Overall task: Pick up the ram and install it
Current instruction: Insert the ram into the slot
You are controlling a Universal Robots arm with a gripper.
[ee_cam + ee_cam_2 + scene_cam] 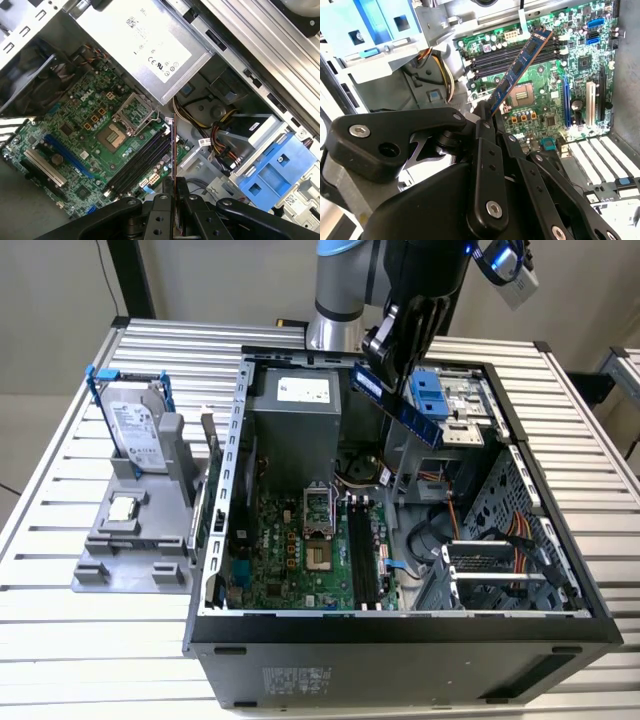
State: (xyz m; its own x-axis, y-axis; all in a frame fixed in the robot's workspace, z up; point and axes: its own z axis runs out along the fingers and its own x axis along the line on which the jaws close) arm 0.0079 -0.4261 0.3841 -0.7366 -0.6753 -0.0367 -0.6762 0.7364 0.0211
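One thin, dark bluish ram stick is hanging tilted, pinched tight by your black gripper; you are carrying it, not lining up with the long black slots yet.

Counter: ribbed silvery aluminium slats running side to side, pale glare on slats nearest camera. Wall behind: plain pale beige, unmarked. Dark upright post stands before wall at exterior view's left, behind counter's far corner. Thin black cable hangs just beside post. Second slatted surface at exterior view's right edge, set apart from counter by gap. Light bright, even; shadows soft.
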